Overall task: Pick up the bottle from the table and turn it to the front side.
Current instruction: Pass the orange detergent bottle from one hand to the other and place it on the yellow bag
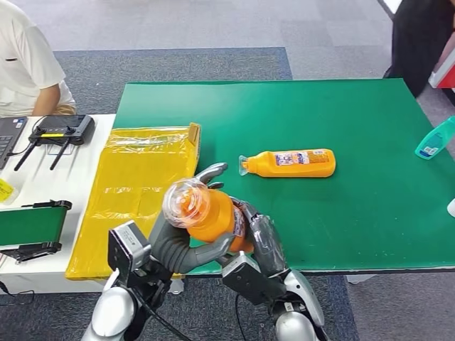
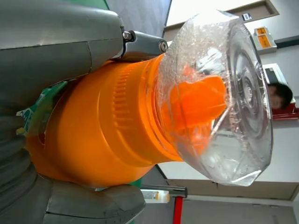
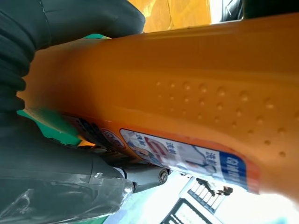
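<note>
Held item: an orange plastic bottle with a clear faceted cap (image 1: 206, 211) is being carried off the surface, above the near edge of the green table mat (image 1: 375, 213), its cap pointing toward the camera and to the left.
Left hand: the left hand (image 1: 180, 238) is grasping the bottle at its neck end, grey thumb and fingers wrapping round it just behind the cap.
Right hand: the right hand (image 1: 257, 234) is gripping the bottle's body from the right side, dark fingers lying along the labelled part.
Label: a printed blue-and-white label (image 3: 183, 158) is showing beside a field of raised dots on the orange wall.
Second bottle: a matching orange bottle (image 1: 289, 163) is lying on its side further back on the mat, cap to the left.
Left of mat: a yellow plastic bag (image 1: 134, 192) is lying flat on a white table (image 1: 64, 177).
Far left: a person in a white shirt (image 1: 27, 64) is sitting beside a black controller (image 1: 62, 130).
</note>
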Motion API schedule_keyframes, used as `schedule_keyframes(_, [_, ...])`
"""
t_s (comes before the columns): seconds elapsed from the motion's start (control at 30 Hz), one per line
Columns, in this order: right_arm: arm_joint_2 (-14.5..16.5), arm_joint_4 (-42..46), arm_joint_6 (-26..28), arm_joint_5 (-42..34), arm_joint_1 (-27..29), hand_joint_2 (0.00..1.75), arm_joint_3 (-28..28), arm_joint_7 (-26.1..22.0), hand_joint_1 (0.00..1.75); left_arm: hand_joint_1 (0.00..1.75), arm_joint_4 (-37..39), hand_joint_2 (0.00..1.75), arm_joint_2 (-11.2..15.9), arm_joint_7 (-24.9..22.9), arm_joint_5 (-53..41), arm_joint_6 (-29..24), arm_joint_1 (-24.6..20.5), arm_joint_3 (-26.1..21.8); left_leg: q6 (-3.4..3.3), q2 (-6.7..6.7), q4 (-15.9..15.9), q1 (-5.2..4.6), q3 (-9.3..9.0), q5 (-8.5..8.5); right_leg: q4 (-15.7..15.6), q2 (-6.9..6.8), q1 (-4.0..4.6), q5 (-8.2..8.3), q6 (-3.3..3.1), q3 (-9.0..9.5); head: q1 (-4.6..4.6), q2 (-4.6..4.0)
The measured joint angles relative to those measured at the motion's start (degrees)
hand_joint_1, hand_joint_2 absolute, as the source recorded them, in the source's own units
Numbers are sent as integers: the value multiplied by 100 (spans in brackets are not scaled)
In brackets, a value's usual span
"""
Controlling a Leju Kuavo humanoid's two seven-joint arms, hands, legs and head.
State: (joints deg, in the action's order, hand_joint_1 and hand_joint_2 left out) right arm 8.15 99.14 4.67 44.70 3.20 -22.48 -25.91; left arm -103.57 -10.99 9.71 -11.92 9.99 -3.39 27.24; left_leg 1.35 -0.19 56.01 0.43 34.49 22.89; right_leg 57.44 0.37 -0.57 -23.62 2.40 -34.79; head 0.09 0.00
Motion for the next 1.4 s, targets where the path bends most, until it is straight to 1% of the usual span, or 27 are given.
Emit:
schedule_keyframes(0.53, [-4, 0, 93, 72, 22, 175, -13, 15, 175, 175, 19, 175, 5, -9, -250, -63, -66, 45, 0, 0, 0, 0, 1, 0, 0, 0, 0, 0, 0, 0, 1, 0])
schedule_keyframes(0.57, [-4, 1, 104, 78, 22, 175, -10, 21, 136, 175, 20, 175, 8, -9, -275, -82, -61, 45, 0, 0, 0, 0, 1, 0, 0, 0, 0, 0, 0, 0, 1, 0])
schedule_keyframes(0.67, [-8, 10, 124, 85, 23, 175, -3, 49, 5, 175, 21, 175, 13, 4, -266, -118, -26, 28, 0, 0, 0, 0, 2, 0, 0, 0, 0, 0, 0, 0, 1, 0])
schedule_keyframes(0.7, [-9, 18, 121, 88, 24, 175, -3, 62, 0, 175, 21, 175, 14, 20, -248, -131, -6, 15, 0, 0, 0, 0, 2, 0, 0, 0, 0, 0, 0, 0, 1, 0])
schedule_keyframes(0.8, [-11, 56, 113, 103, 29, 175, -2, 113, 0, 175, 19, 175, 18, 116, -356, -236, 95, -28, 0, 0, 0, 0, 2, 0, 0, 0, 0, 0, 0, -1, 1, 0])
schedule_keyframes(0.93, [-11, 227, 169, 155, 120, 175, 87, 233, 0, 175, -134, 175, 17, 213, -1175, -515, 200, -64, 0, 0, 0, 0, 3, 0, 0, 0, 0, -1, 0, -2, 1, 0])
schedule_keyframes(1.1, [-7, 620, 193, 111, 327, 175, 420, 313, 0, 175, -509, 175, 20, 160, -2207, -994, 352, -134, -2, 0, 0, 0, 4, 2, 0, 0, -1, -1, 1, -2, 1, 0])
schedule_keyframes(1.3, [10, 936, 142, 102, 518, 175, 736, 308, 0, 175, -756, 175, 18, 98, -2728, -1262, 462, -234, -1, 0, 0, 0, 3, 3, 0, 0, 0, -1, 1, -2, 1, 0])
schedule_keyframes(1.33, [19, 962, 136, 121, 537, 175, 773, 305, 0, 175, -785, 175, 18, 71, -2972, -1355, 479, -252, -1, 0, 0, 0, 3, 2, 0, 0, 0, -1, 1, -1, 1, 0])
schedule_keyframes(1.4, [56, 1014, 139, 184, 590, 175, 838, 299, 0, 175, -849, 175, 19, -56, -3941, -1676, 532, -298, 0, 0, 0, 0, 3, 2, 0, 0, 0, -1, 1, -1, 0, 0])
